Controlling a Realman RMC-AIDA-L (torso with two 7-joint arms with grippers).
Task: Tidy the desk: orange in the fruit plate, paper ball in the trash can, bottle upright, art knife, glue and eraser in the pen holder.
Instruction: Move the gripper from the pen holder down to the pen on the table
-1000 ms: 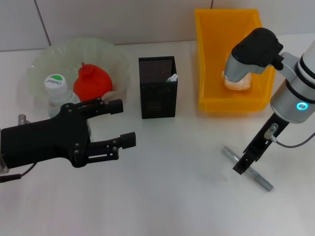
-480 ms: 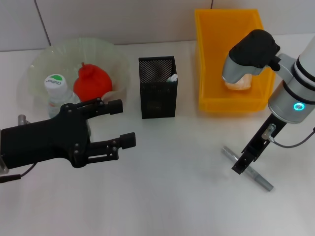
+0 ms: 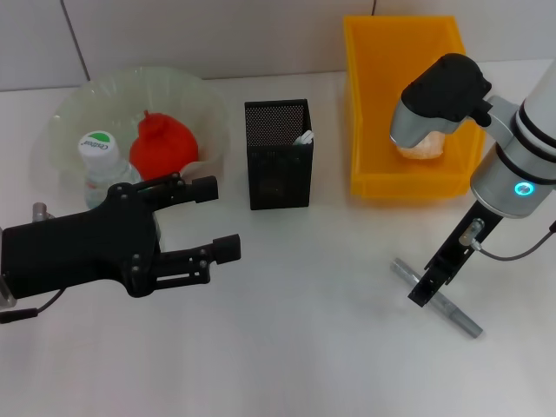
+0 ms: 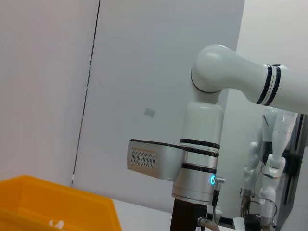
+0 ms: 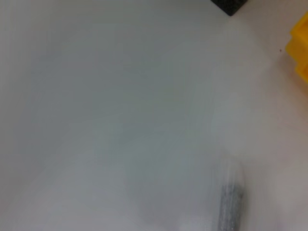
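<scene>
A white table (image 3: 313, 347) is seen. On it are set a fruit plate (image 3: 204, 109), a black pen holder (image 3: 278, 156), a yellow trash can (image 3: 369, 130) and a grey art knife (image 3: 456, 314).

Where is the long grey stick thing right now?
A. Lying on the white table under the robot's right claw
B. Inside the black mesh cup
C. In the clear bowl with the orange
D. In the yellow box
A. In the head view the grey art knife lies flat on the table, with the right claw right over its middle, away from the pen holder.
</scene>
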